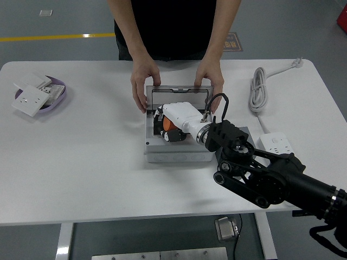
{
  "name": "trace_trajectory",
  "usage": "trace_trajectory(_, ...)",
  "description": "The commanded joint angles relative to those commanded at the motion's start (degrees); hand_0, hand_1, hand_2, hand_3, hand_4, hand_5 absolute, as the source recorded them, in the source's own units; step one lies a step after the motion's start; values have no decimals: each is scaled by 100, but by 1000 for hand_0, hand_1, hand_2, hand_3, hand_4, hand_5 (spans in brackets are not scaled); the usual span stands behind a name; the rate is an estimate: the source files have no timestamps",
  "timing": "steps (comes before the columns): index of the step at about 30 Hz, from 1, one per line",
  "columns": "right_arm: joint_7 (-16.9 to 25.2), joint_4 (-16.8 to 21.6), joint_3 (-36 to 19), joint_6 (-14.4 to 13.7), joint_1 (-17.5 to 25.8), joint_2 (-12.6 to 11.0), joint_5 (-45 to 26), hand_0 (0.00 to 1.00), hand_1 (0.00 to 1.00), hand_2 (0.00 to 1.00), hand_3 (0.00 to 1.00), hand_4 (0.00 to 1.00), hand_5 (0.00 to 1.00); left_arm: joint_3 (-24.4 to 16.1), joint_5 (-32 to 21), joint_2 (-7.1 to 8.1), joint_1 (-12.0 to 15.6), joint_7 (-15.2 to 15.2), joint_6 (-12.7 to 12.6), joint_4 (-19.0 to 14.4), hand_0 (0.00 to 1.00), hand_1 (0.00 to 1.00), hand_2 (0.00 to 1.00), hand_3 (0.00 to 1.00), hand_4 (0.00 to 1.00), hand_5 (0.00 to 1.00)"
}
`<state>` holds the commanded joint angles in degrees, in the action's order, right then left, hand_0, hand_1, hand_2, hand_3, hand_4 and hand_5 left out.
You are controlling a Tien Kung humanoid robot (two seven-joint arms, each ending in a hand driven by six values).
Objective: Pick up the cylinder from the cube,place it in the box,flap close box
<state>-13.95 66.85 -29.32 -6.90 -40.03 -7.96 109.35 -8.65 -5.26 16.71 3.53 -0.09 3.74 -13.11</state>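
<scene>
A grey box [174, 155] sits at mid-table with its lid [176, 92] standing up at the far side. A person's two hands [143, 81] hold the lid's top corners. My right hand [166, 129], white-backed with dark fingers, reaches down into the box from the right. Its fingers are curled on the orange cylinder [167, 124], which shows only as a small orange patch. The grey cube [245, 131] lies just right of the box, mostly hidden behind my black forearm. My left hand is out of sight.
A purple dish [58, 93] with white wall-socket plates [31, 99] sits far left. A coiled white cable [258, 90] and a white power strip [278, 147] lie right of the box. The person stands at the far edge.
</scene>
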Motion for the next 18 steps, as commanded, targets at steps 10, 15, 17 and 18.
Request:
trace_trajectory(10,93,151,-95,11,66,-90,-325,979,716,711,765,865,359,-23,53,-9,4,-1,-3,0,582,616,573,603,671,93)
trace_trajectory(15,256,657,-420,155,164,-429,-1115,979,716,711,765,865,359,-43,82,-21,3,0,-2,-3,582,616,573,603,671,93)
trace_trajectory(17,289,896,-588,223,164,-596,-1471,973,710,709,767,883,362,-37,80,-23,5,1,-1,-1,582,617,574,604,671,92)
trace_trajectory(18,299,1024,-684,251,146,-684,-1648,973,710,709,767,883,362,-32,78,-22,6,2,-1,0,582,617,574,604,671,92)
